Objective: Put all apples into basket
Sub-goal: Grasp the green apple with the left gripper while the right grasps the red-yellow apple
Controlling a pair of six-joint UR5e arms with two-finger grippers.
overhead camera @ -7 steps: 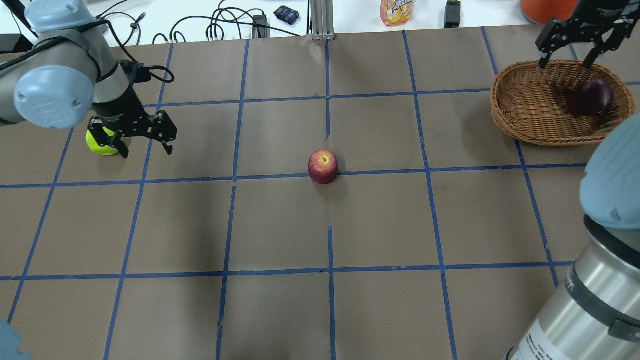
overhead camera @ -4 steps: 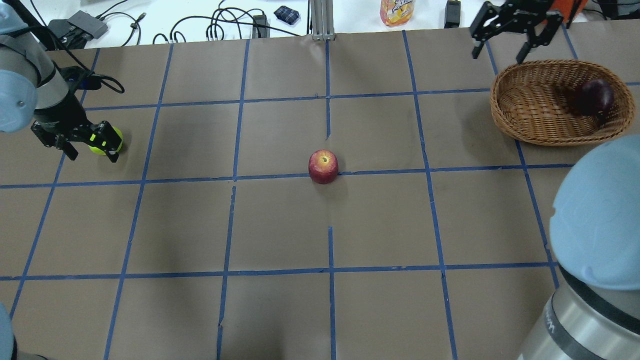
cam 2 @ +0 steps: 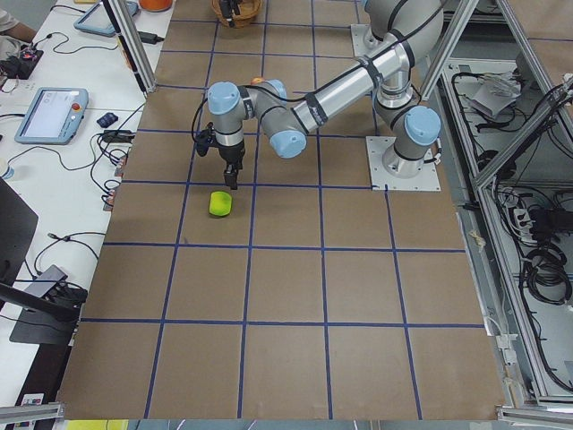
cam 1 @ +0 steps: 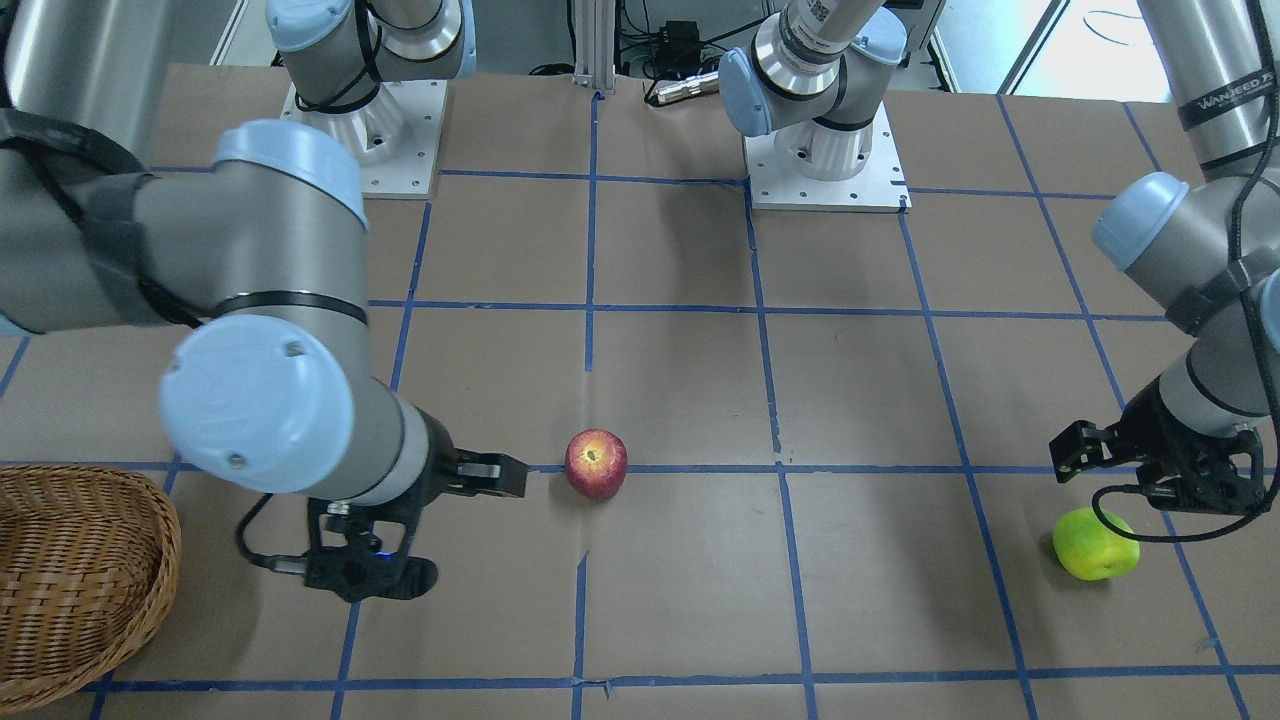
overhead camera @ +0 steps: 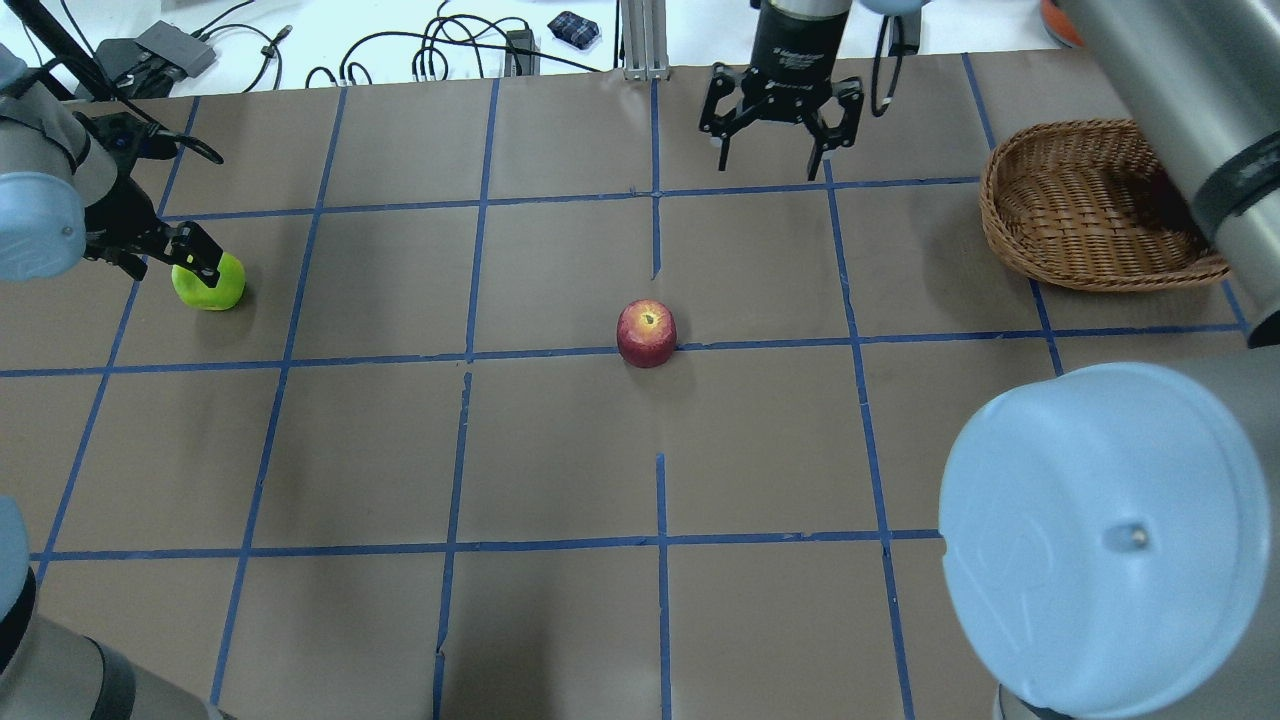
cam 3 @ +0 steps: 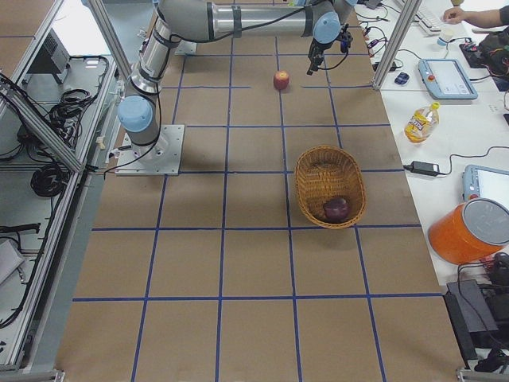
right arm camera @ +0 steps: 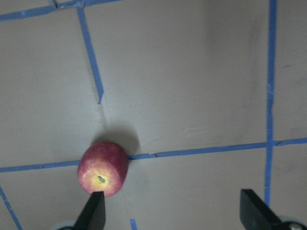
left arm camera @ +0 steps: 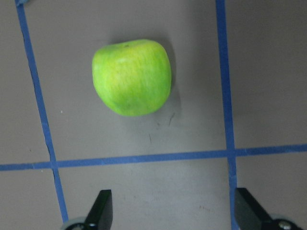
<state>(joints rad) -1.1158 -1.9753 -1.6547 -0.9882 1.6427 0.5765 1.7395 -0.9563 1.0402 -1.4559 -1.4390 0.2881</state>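
Note:
The red apple with a yellowish top (overhead camera: 646,334) stands on the table's middle (cam 1: 596,463). The yellow-green apple (overhead camera: 210,283) lies at the far left (left arm camera: 132,76). The maroon apple (cam 3: 337,208) lies in the wicker basket (cam 3: 330,187), whose rim shows at the right (overhead camera: 1000,215); my right arm hides that apple in the overhead view. My left gripper (overhead camera: 165,258) is open and empty, hovering just beside the green apple (left arm camera: 172,215). My right gripper (overhead camera: 768,165) is open and empty, high over the table between basket and red apple; the red apple (right arm camera: 103,167) shows by its left fingertip.
My right arm's elbow (overhead camera: 1100,540) blocks the near right of the overhead view. A juice bottle (overhead camera: 795,22), cables and an orange bucket (cam 3: 469,231) sit beyond the table's far edge. Both arm bases (cam 1: 825,150) stand at the robot's side.
My right gripper has left the basket and swung toward the table's middle, still open and empty. My left gripper has shifted left across the green apple. The apples have not moved.

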